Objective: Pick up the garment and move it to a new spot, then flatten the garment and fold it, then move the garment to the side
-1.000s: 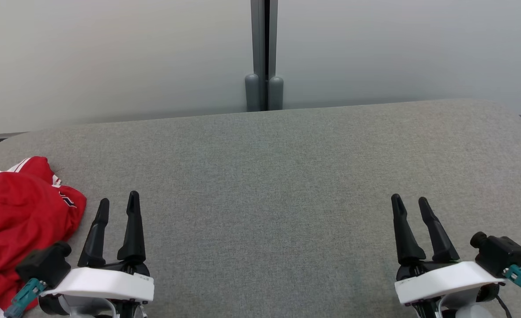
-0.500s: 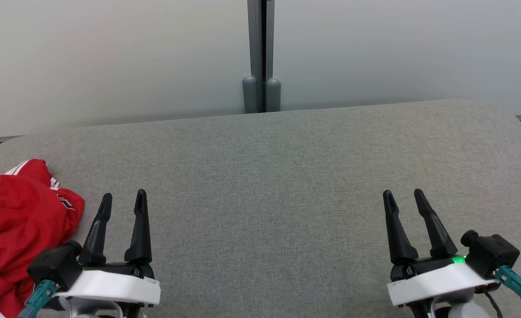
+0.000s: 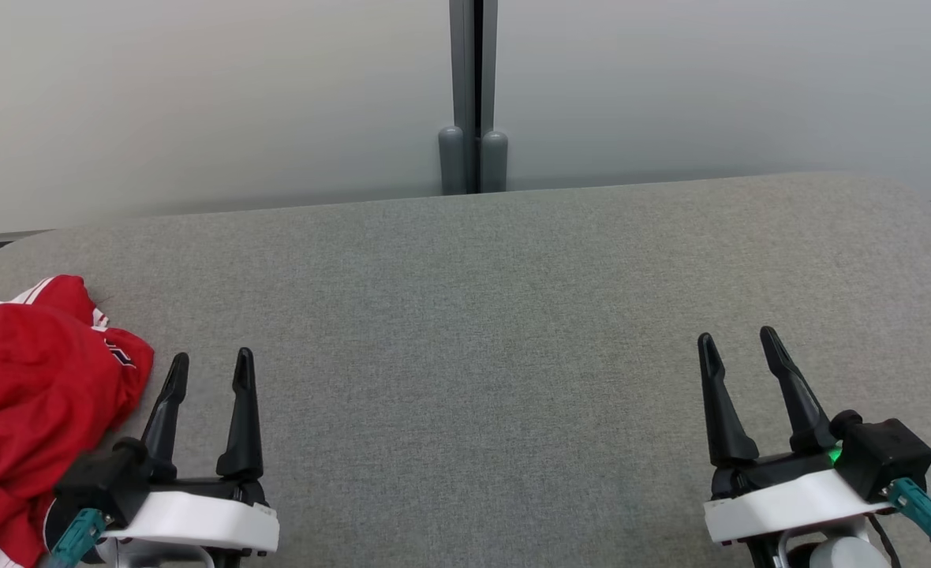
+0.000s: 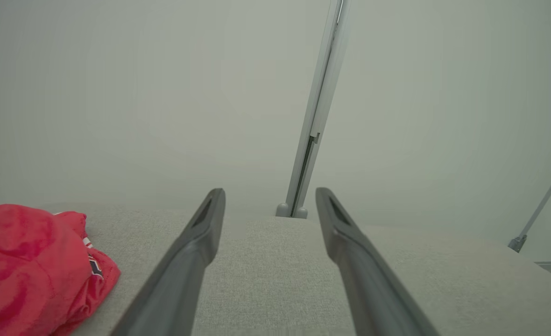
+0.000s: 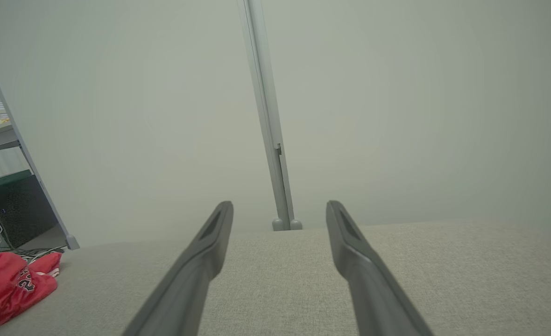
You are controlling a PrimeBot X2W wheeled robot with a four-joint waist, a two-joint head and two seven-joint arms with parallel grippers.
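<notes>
A red garment (image 3: 31, 402) lies crumpled at the 8 o'clock edge of the grey cloth-covered surface (image 3: 465, 315), with white trim showing along its far side. The left fingers (image 3: 241, 410) stand apart just beside it on its 3 o'clock side, holding nothing, tips pointing to 12 o'clock. The right fingers (image 3: 718, 410) are likewise apart and empty at 4 o'clock, well apart from the garment. A grey post (image 3: 472, 95) rises behind the surface at 12 o'clock.

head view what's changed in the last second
Very little: the right hand edged slightly forward and the left hand only wobbled. Both stay open and empty. The red jersey remains crumpled and untouched at the left end of the grey fabric surface.
</notes>
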